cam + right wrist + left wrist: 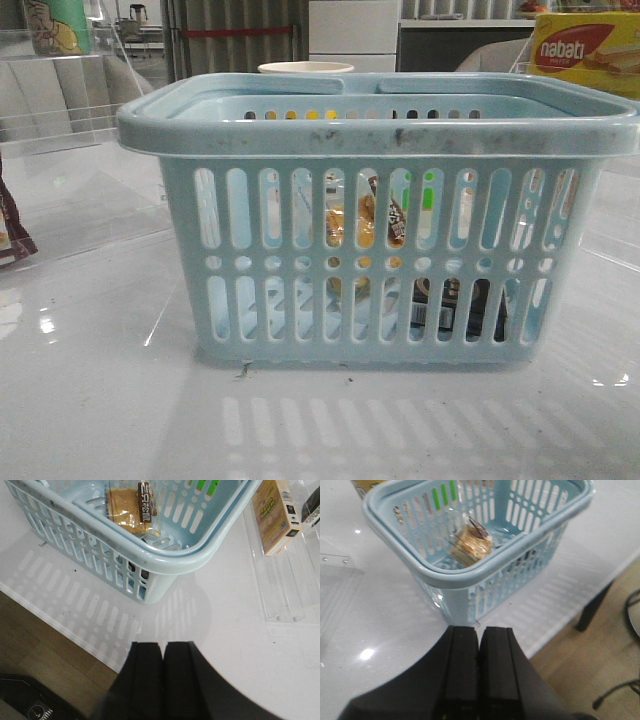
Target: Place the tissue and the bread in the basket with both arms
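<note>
You are looking at a glossy white table [90, 400] carrying the basket [375, 140]; a yellow box [585, 52] is reading "nabati"; both claws, left [478, 667] and right [163, 680], are sitting pressed together, holding nothing.

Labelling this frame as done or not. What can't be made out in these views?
- Tissue: front view shows only dark slivers through the basket slots; both wrist views hide it behind the rim, so its pose is unclear.
- Bread label: too blurred to read in any view.
- Left hand and right hand: cut off by the frame bottom, absent from the front view.
- Nabati box: cropped at the front view's edge.
</note>
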You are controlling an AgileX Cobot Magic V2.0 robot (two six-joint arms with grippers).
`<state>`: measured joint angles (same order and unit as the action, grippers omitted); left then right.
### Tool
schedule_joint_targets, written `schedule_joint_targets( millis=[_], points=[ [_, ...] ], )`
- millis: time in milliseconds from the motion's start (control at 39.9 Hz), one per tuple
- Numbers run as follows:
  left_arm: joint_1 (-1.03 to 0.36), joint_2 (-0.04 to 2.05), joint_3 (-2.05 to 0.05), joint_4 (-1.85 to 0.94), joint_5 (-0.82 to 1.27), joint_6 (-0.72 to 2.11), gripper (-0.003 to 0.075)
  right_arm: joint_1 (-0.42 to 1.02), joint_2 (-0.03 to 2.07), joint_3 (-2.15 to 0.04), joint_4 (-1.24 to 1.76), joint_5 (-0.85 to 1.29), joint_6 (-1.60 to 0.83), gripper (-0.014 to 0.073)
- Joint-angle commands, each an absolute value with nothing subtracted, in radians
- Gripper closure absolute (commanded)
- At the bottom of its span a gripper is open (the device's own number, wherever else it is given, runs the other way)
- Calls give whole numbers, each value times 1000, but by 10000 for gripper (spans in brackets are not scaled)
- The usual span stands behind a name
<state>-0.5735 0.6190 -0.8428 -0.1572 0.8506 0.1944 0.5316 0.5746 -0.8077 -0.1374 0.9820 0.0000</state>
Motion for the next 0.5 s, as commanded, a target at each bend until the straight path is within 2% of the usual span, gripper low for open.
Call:
schedule_joint_targets(
  millis=[0,226,477],
  points=[
    [-482,575,-814,-168,658,190,624,531,576,-834,-159,926,-6,536],
    [-234,369,-546,-217,386,190,624,531,576,-834,-159,933,-6,536],
    [-99,230,-296,-221,267,190,624,531,576,-834,-159,933,-6,536]
  ],
)
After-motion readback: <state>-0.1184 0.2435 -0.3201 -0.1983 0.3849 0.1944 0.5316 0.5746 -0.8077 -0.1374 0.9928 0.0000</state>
